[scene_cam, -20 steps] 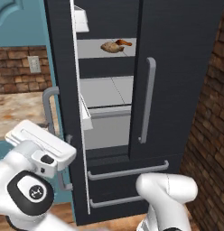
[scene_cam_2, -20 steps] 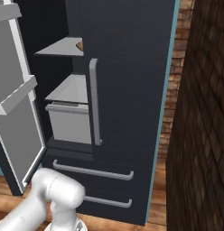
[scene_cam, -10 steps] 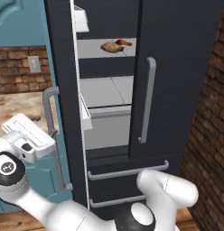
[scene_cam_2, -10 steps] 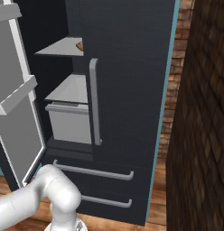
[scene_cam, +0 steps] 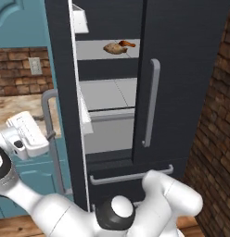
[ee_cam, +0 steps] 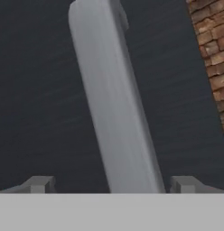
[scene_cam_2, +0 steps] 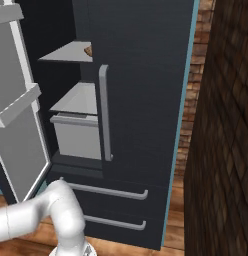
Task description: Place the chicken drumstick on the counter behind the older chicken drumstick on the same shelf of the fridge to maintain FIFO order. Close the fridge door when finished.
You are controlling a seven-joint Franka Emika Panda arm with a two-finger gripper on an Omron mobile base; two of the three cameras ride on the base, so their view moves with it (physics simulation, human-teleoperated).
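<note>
The fridge stands with its left fridge door swung open, seen edge-on. On the upper shelf lies the pale older chicken drumstick, and the orange-brown chicken drumstick lies just behind it. My gripper is at the outer side of the open door, by its grey bar handle. In the hand view the gripper is open, with the handle running up between the fingertips. The counter is behind my hand.
The right door is shut, with a vertical handle. Drawer fronts with horizontal handles sit below. A grey crisper box is under the lower shelf. A brick wall closes the right side. Door bins stick out from the open door's inner face.
My hand has risen a little and shifted along the open door's handle while the arm's elbow swung round. The jaws stayed open. Both drumsticks lie as before.
</note>
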